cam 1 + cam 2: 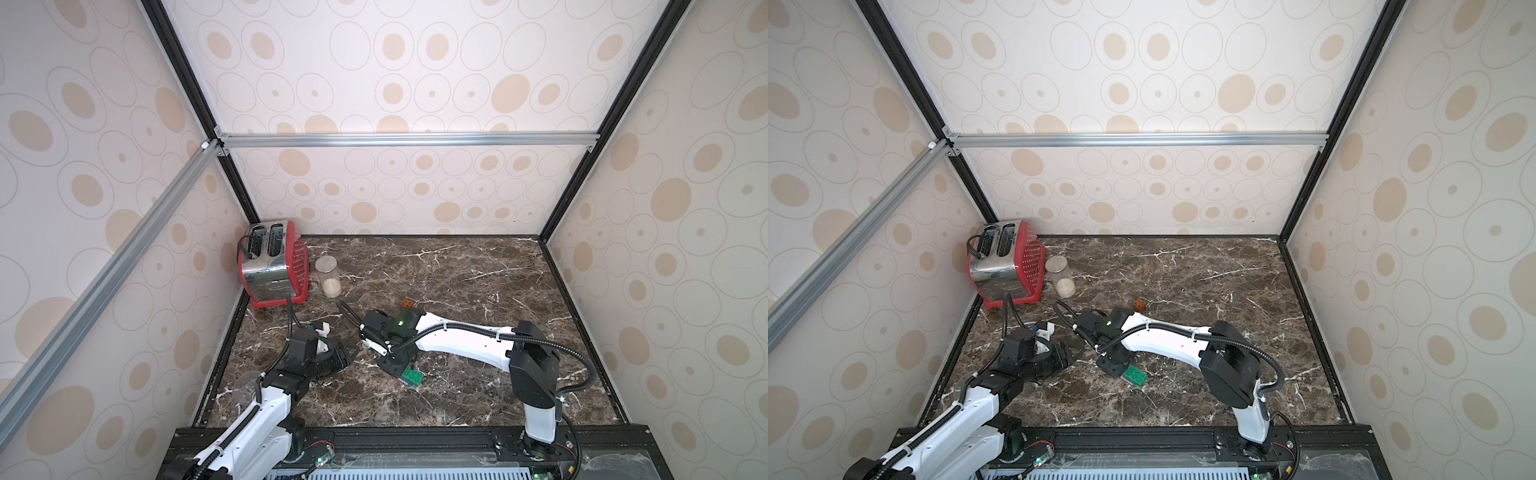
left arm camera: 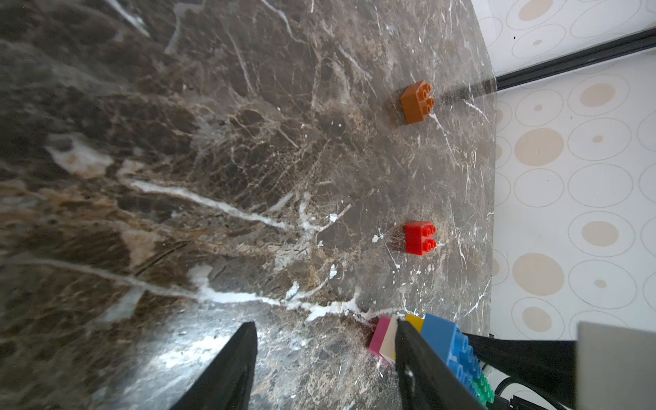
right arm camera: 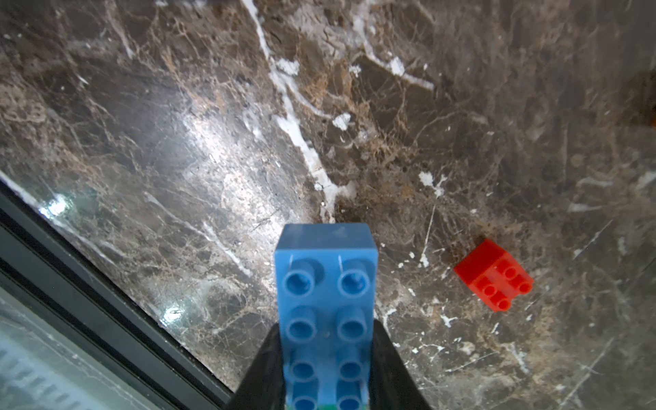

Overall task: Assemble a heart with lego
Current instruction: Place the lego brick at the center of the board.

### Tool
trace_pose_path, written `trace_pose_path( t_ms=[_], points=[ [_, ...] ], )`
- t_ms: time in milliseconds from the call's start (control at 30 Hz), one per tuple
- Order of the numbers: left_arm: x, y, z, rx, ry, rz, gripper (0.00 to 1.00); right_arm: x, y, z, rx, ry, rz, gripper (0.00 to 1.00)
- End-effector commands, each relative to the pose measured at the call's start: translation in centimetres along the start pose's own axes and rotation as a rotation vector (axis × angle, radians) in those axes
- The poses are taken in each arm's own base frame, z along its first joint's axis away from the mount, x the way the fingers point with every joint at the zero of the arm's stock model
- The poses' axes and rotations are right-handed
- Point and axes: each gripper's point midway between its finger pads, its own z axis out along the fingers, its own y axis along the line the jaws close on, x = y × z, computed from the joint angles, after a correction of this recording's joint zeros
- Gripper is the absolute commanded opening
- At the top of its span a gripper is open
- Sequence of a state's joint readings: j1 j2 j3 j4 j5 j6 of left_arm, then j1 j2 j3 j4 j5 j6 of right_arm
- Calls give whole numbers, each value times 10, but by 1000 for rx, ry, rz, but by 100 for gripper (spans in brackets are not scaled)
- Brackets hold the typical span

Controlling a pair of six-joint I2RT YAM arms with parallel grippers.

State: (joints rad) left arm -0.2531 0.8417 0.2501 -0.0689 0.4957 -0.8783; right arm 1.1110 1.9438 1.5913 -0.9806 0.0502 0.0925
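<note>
Right gripper pinches partly built heart by its blue brick, well apart from red toaster. Left gripper spread, holding nothing. Red brick, orange brick lie loose on marble tabletop.

Cream walls patterned with tan ovals enclose a dark brown marble tabletop veined in white. A silver bar crosses the back wall. At ten o'clock on the tabletop, a red toaster stands just beside a glass jar.
</note>
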Motion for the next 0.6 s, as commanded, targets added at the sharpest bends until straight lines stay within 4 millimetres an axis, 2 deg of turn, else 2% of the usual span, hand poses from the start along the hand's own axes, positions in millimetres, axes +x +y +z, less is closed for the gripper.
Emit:
trace_pose_path(
  t_ms=[0, 233, 400, 467, 567],
  points=[
    [-1, 2, -1, -14, -1, -7, 62, 1, -1, -10, -2, 26, -134, 25],
    [-1, 5, -1, -33, -1, -7, 62, -7, 11, 6, -62, 20, -174, 27],
    [-2, 5, -3, -39, -9, -5, 62, -10, 4, 15, -16, 29, -148, 29],
    [-2, 5, -3, -38, -7, -6, 62, -9, 6, 15, -26, 28, -151, 32],
    [-2, 4, -2, -36, -3, -6, 62, -9, 6, 11, -31, 21, -156, 43]
  ],
)
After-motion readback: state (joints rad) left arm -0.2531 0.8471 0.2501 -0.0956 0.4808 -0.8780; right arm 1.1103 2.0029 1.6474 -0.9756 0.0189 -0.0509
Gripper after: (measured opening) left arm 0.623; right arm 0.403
